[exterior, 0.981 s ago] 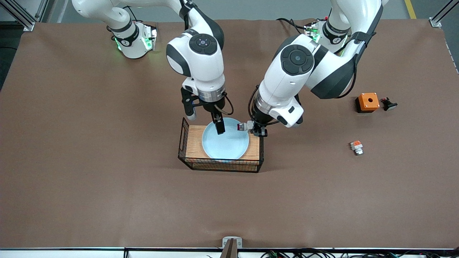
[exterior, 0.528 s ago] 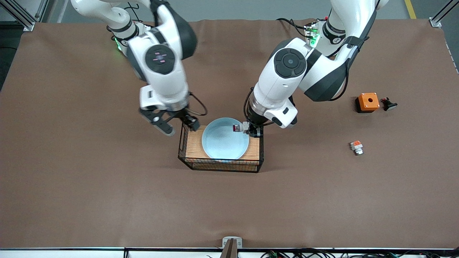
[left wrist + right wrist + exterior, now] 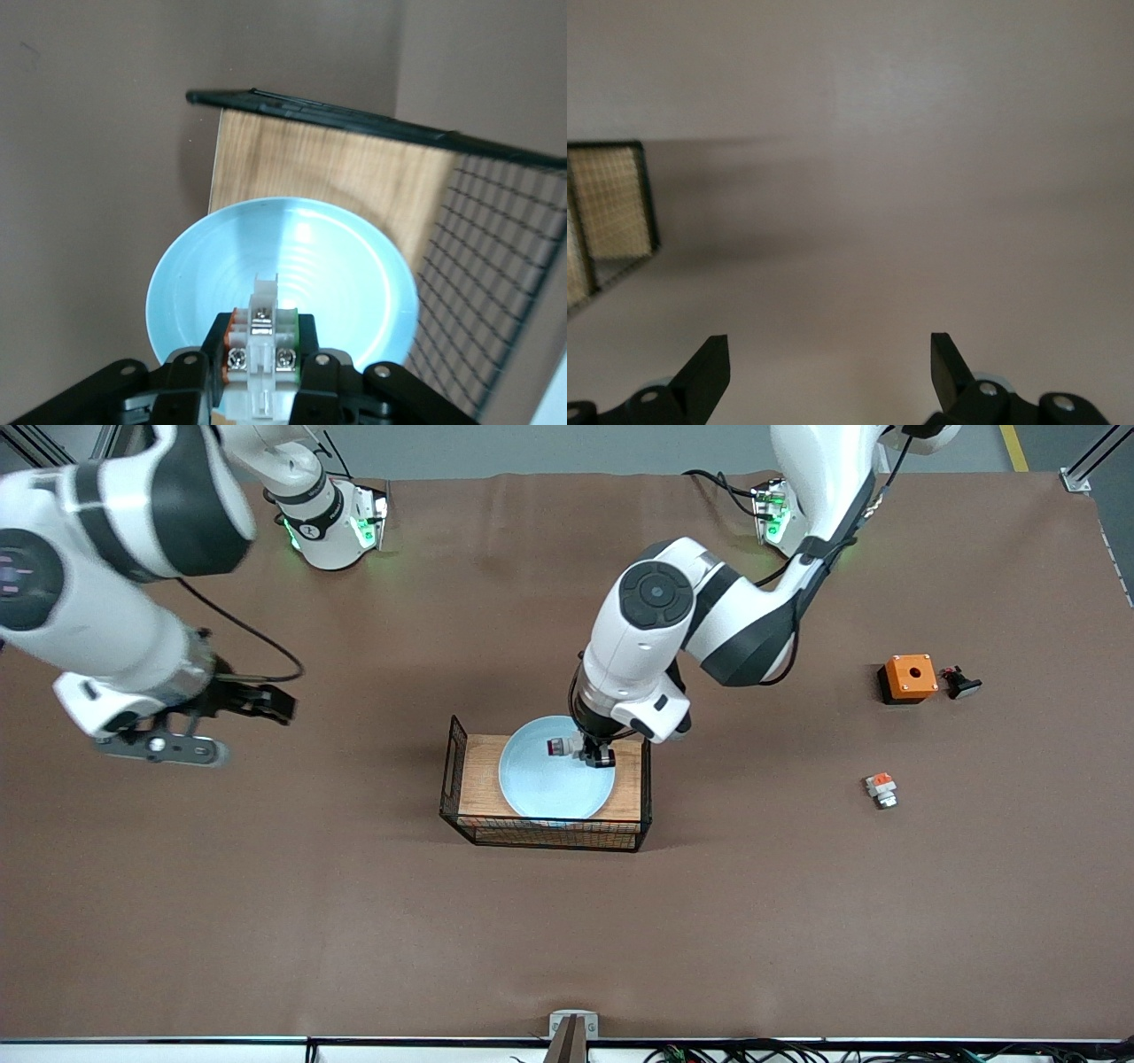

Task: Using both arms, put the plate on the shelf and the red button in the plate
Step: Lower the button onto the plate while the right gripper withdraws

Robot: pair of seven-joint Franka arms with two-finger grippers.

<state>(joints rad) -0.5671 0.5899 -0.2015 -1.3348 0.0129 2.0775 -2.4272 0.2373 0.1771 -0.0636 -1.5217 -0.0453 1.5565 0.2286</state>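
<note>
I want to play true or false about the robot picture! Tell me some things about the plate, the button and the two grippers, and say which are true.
1. The plate lies on the wooden-topped basket. True.
2. The left gripper holds the red button over the plate. True.
3. The right gripper is shut on the plate. False: it is open, over bare table toward the right arm's end.
4. The orange box sits on the plate. False: it stands on the table, toward the left arm's end.
</note>
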